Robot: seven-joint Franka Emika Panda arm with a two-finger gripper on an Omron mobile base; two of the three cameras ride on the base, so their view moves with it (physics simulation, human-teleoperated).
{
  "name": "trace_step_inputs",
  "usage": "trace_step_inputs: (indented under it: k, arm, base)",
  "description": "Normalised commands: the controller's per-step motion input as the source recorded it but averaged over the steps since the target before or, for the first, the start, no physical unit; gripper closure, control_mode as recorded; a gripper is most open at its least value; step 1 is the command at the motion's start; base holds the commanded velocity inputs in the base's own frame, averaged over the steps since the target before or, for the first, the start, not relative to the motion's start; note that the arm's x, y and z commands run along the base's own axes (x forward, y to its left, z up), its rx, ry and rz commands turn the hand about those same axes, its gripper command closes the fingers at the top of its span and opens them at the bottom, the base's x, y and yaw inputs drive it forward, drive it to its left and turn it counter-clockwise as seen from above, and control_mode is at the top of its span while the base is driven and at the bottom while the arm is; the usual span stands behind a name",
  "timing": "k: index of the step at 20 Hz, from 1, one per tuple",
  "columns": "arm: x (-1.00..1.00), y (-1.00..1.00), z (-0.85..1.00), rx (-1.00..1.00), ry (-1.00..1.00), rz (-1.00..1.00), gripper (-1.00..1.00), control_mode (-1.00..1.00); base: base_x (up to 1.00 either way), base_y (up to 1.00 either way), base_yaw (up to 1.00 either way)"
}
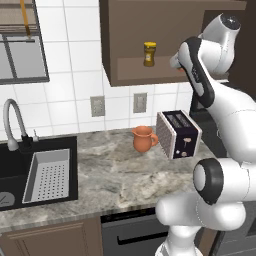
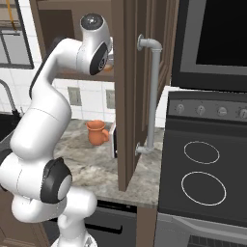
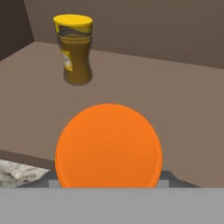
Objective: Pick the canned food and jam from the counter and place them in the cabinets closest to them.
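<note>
The jam [image 3: 108, 144] shows as a round orange face close in the hand view, with my gripper [image 3: 109, 180] shut on it, its fingers barely peeking out at either side. It hangs just above the light brown shelf [image 3: 175, 109] inside the open cabinet [image 1: 131, 71]. From the left base view my gripper [image 1: 176, 62] reaches into the cabinet's right part above the counter [image 1: 115, 170], largely hidden by the arm. The canned food is out of view.
A taller amber jar with a yellow lid [image 3: 75, 49] stands on the shelf, further back and left. The open cabinet door [image 2: 128, 96] with a metal handle hangs right of the arm. A toaster [image 1: 177, 134], a clay jug [image 1: 144, 138], a sink [image 1: 35, 172] and a stove [image 2: 207, 164] lie below.
</note>
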Motion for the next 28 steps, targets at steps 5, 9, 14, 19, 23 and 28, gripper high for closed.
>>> trace_step_inputs:
  k: [5,9,14,19,23,28]
  arm:
    - [0.13,0.00,0.00,0.00,0.00,0.00,1.00,-1.00]
    - [0.11,0.00,0.00,0.00,0.00,0.00,1.00,-1.00]
    - [0.09,0.00,0.00,0.00,0.00,0.00,1.00,-1.00]
    - [0.18,0.00,0.00,0.00,0.00,-0.01,1.00,-1.00]
    - [0.19,0.00,0.00,0.00,0.00,-0.01,1.00,-1.00]
    - [0.07,0.00,0.00,0.00,0.00,0.00,1.00,-1.00]
  base:
    - [0.00,0.00,0.00]
    - [0.00,0.00,0.00]
    - [0.00,0.00,0.00]
    - [0.00,0.00,0.00]
    - [0.00,0.00,0.00]
    - [0.00,0.00,0.00]
